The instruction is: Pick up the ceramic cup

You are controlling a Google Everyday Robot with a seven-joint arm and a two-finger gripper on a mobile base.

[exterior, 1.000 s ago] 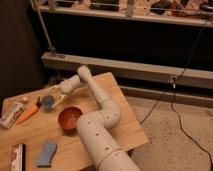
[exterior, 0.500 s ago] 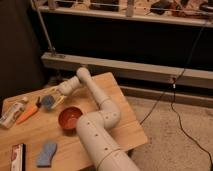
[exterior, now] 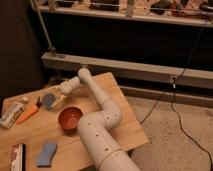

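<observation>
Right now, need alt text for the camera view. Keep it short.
A white robot arm extends across a wooden table, with its gripper at the small ceramic cup toward the table's far left. A red-orange bowl sits just in front of the cup beside the arm, and a blue-grey pad lies near the front edge.

The smooth white plastic arm [exterior: 102, 137] has its hand [exterior: 55, 98] at the small glossy ceramic cup [exterior: 48, 100] on the matt wooden bench [exterior: 30, 131].
</observation>
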